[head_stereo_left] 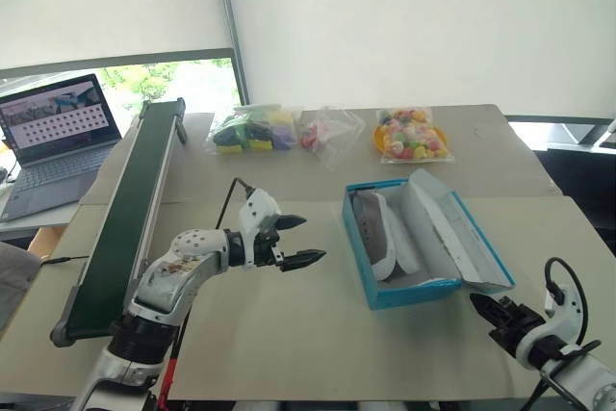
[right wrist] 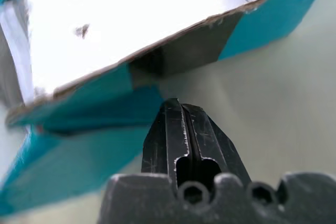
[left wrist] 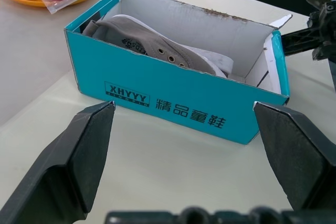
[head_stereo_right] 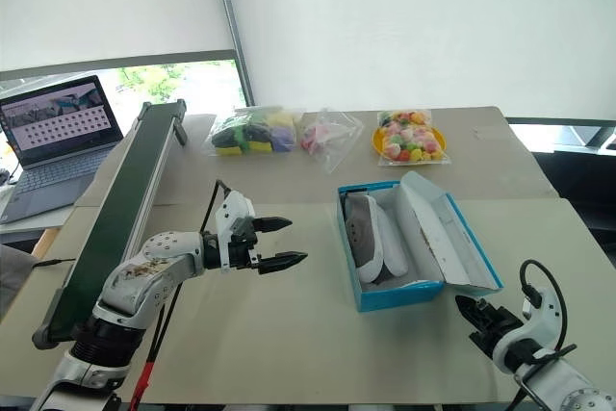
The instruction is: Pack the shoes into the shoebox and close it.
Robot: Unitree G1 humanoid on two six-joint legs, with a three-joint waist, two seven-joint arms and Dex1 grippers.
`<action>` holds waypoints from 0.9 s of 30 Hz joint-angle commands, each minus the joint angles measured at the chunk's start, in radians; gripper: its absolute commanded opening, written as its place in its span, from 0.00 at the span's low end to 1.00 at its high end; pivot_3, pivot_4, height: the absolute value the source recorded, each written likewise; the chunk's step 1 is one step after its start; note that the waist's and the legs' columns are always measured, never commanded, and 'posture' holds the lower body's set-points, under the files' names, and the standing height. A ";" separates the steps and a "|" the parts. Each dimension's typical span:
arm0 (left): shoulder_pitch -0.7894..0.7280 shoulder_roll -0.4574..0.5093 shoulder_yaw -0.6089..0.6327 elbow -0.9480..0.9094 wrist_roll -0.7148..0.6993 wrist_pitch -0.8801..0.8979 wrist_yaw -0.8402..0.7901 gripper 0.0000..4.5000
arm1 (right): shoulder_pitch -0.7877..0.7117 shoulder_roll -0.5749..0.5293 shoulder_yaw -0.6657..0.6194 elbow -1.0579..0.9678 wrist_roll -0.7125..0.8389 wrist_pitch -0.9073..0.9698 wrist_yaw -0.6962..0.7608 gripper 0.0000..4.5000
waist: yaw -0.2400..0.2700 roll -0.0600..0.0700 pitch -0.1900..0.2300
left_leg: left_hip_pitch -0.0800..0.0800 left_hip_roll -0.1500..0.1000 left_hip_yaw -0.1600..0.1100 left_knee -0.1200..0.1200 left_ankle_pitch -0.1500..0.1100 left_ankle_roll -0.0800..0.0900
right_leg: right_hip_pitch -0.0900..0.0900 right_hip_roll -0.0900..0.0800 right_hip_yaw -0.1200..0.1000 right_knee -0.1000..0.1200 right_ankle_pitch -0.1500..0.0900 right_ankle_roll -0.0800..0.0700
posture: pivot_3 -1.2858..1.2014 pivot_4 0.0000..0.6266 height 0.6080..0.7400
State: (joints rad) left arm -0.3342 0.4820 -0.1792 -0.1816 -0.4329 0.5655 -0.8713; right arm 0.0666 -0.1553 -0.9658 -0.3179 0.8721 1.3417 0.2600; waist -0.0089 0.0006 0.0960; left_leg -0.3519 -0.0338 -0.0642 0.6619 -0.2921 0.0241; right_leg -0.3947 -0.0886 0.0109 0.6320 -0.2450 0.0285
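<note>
The blue shoebox (head_stereo_left: 377,288) stands on the table right of centre, its white-lined lid (head_stereo_left: 460,233) leaning open to the right. Grey shoes (head_stereo_left: 371,228) with white soles lie on their sides inside it; in the left wrist view a grey shoe (left wrist: 157,48) shows above the box's printed side. My left gripper (head_stereo_left: 298,240) hovers open, a short way left of the box and pointing at it, with nothing between its fingers. My right gripper (head_stereo_left: 486,307) is shut and empty, low near the table's front edge just below the lid's near corner (right wrist: 184,51).
A long dark green conveyor (head_stereo_left: 125,214) runs along the table's left side. Clear bags of colourful items (head_stereo_left: 255,129) and a yellow plate of bagged sweets (head_stereo_left: 412,137) line the far edge. A laptop (head_stereo_left: 58,137) sits on a side table at left.
</note>
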 commanded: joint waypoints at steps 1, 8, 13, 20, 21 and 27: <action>-0.018 -0.003 0.009 -0.016 0.001 -0.016 -0.005 1.00 | -0.049 0.044 -0.071 0.008 0.124 -0.029 -0.076 0.01 | -0.001 0.002 -0.001 | 0.000 0.000 0.000 0.000 0.000 0.000 | -0.001 -0.001 0.000 0.000 0.000 0.000 | 0.52 0.24 0.40; -0.019 -0.010 0.010 -0.016 0.004 -0.016 -0.004 1.00 | -0.122 0.130 -0.095 0.048 0.358 -0.189 -0.215 0.01 | -0.004 0.003 -0.002 | -0.001 -0.002 0.003 0.000 0.000 0.000 | -0.007 -0.002 0.003 0.000 0.001 0.003 | 0.52 0.24 0.40; -0.010 -0.010 0.012 -0.025 0.002 -0.010 -0.002 1.00 | -0.114 0.176 -0.016 0.018 0.396 -0.357 -0.234 0.01 | -0.007 0.003 -0.002 | -0.001 -0.001 0.003 0.000 0.000 0.000 | -0.007 0.000 0.003 0.001 0.001 0.003 | 0.52 0.24 0.40; -0.004 -0.006 0.020 -0.032 0.002 -0.004 0.006 1.00 | -0.063 0.176 0.118 -0.077 0.437 -0.519 -0.109 0.01 | -0.009 0.004 -0.002 | -0.001 -0.001 0.004 0.000 0.000 0.000 | -0.008 -0.001 0.003 0.001 0.001 0.003 | 0.52 0.24 0.40; -0.003 -0.005 0.021 -0.033 0.002 -0.003 0.008 1.00 | -0.049 0.172 0.143 -0.098 0.439 -0.534 -0.075 0.01 | -0.009 0.004 -0.002 | -0.001 -0.001 0.004 0.000 0.000 0.000 | -0.008 0.000 0.003 0.001 0.001 0.003 | 0.52 0.24 0.40; -0.004 0.001 0.026 -0.034 0.002 0.000 0.014 1.00 | 0.048 0.102 0.277 -0.187 0.510 -0.552 0.072 0.01 | -0.009 0.004 -0.002 | -0.001 -0.001 0.003 0.000 -0.001 0.001 | -0.008 -0.001 0.003 0.001 0.001 0.003 | 0.52 0.24 0.40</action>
State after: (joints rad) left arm -0.3340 0.4743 -0.1750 -0.1830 -0.4306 0.5711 -0.8611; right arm 0.1025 -0.0255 -0.7207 -0.4511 1.3274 0.8037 0.2864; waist -0.0175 0.0044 0.0937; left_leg -0.3527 -0.0347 -0.0607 0.6623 -0.2927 0.0253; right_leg -0.4024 -0.0894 0.0140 0.6326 -0.2437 0.0315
